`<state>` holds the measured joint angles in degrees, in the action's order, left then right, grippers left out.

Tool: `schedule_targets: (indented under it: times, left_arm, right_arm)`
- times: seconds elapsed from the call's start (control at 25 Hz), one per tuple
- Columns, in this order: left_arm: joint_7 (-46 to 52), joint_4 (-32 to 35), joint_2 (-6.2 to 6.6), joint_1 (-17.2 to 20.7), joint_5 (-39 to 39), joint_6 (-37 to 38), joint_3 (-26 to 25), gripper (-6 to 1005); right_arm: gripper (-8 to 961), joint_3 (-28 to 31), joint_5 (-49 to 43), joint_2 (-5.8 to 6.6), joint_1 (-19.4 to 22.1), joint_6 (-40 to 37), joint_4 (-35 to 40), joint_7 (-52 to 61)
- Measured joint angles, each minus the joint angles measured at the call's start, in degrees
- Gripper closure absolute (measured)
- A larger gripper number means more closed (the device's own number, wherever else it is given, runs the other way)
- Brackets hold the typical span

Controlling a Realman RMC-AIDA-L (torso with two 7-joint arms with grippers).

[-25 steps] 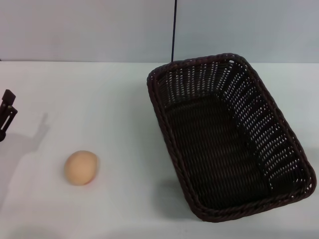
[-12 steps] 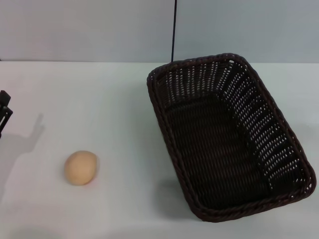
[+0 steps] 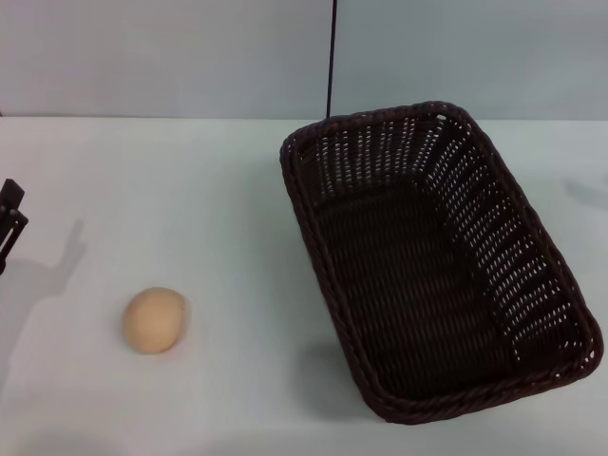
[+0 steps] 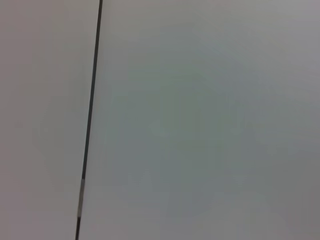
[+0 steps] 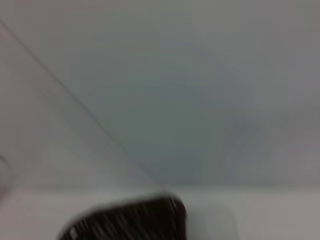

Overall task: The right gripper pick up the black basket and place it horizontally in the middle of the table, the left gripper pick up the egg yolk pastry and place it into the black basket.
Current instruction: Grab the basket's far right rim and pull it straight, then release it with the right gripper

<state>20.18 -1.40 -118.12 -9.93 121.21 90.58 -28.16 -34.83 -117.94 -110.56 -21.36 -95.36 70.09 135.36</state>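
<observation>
The black basket (image 3: 380,117) lies on the right half of the white table (image 3: 190,190), angled, with one short end toward the back and the other toward the front right. It is empty. Its blurred corner also shows in the right wrist view (image 5: 130,220). The egg yolk pastry (image 3: 154,320), a smooth tan ball, sits on the table at the front left, well apart from the basket. Only a sliver of my left gripper (image 3: 9,223) shows at the far left edge, behind and left of the pastry. My right gripper is out of view.
A thin black vertical line (image 3: 332,57) runs down the grey back wall behind the basket; it also shows in the left wrist view (image 4: 90,120). A faint shadow (image 3: 584,195) lies on the table at the far right.
My left gripper has drawn back a little toward the left edge. A faint shadow has appeared on the table at the far right. The basket and pastry have not moved.
</observation>
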Motion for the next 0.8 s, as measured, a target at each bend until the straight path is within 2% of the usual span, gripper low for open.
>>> schedule_targets:
  times: [0.2,0.32,0.44,0.6,0.64,0.76,0.8]
  left_arm:
    - [-0.02,0.01,-0.01,0.50,0.07,-0.05,-0.13,174]
    - [-0.19,-0.03,-0.07,0.57,0.06,-0.06,-0.17,174]
    - [-0.28,-0.02,-0.08,0.59,-0.09,-0.09,-0.24,175]
    - [-0.32,0.00,-0.08,0.61,-0.20,-0.12,-0.34,176]
    - [-0.32,0.00,-0.08,0.61,-0.20,-0.12,-0.34,176]
    - [-0.32,-0.01,-0.06,0.58,-0.21,-0.13,-0.34,176]
    - [-0.32,0.00,-0.05,0.63,-0.24,-0.14,-0.34,177]
  right_arm:
    - [121,-0.76,-19.48,1.17,-11.87,-9.06,2.10,11.04]
    - [121,-3.03,-28.25,0.65,-17.20,-12.13,1.23,14.22]
    - [121,-6.24,-34.77,-1.81,-20.98,-12.52,0.85,15.89]
    - [121,-9.04,-37.54,-5.28,-24.44,-10.32,-2.64,16.31]
    - [121,-9.04,-37.54,-5.28,-24.44,-10.32,-2.64,16.31]
    - [131,-10.17,-37.54,-6.55,-25.64,-7.67,-5.85,16.41]
    - [140,-11.00,-37.54,-6.84,-26.31,-5.82,-9.00,16.59]
